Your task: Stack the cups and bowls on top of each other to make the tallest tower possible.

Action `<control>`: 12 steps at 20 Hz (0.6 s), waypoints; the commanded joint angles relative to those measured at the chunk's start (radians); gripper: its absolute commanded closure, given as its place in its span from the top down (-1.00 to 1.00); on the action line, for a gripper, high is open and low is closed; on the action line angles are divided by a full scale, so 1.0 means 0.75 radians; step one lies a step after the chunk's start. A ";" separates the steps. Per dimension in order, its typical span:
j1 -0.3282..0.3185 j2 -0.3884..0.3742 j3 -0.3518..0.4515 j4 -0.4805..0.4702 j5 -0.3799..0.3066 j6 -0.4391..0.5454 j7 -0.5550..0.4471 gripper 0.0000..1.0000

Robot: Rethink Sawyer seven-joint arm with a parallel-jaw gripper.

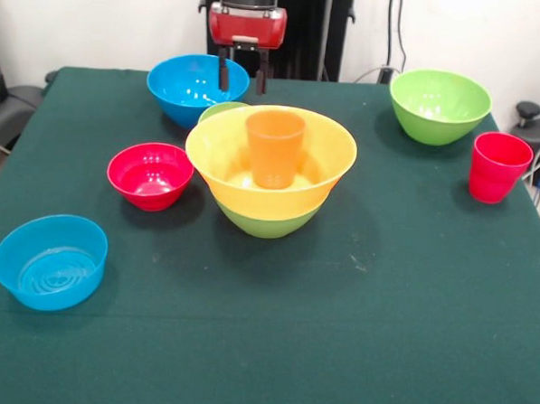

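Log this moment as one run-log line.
end effector: open, empty, raised behind stack | stack: orange cup upright in wide yellow bowl, nested on green bowl | red cup: apart, unstacked

The robot's end effector (242, 74) shows at twelve o'clock in the front view, as the lowest part of a short stack of arm segments. Its body is a glossy red, rounded, box-like housing with pale highlights along the top edge. Above the housing sits a dark, black-grey cylindrical collar with ringed bands. Under the red housing, a small light grey block is set in the middle. Two slim, dark, straight fingers (224, 74) hang from the underside, one either side of the block, with a clear gap between them. Behind stands the black upright pedestal (306, 32).
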 commanded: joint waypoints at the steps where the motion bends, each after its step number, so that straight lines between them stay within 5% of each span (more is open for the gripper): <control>1: -0.030 -0.063 0.121 -0.084 0.015 0.153 0.050 1.00; 4: -0.050 -0.056 0.133 -0.079 0.006 0.191 0.028 1.00; 9: -0.137 0.120 0.190 -0.088 0.003 0.161 0.066 1.00; 12: -0.108 0.153 0.146 -0.088 0.009 0.131 0.077 1.00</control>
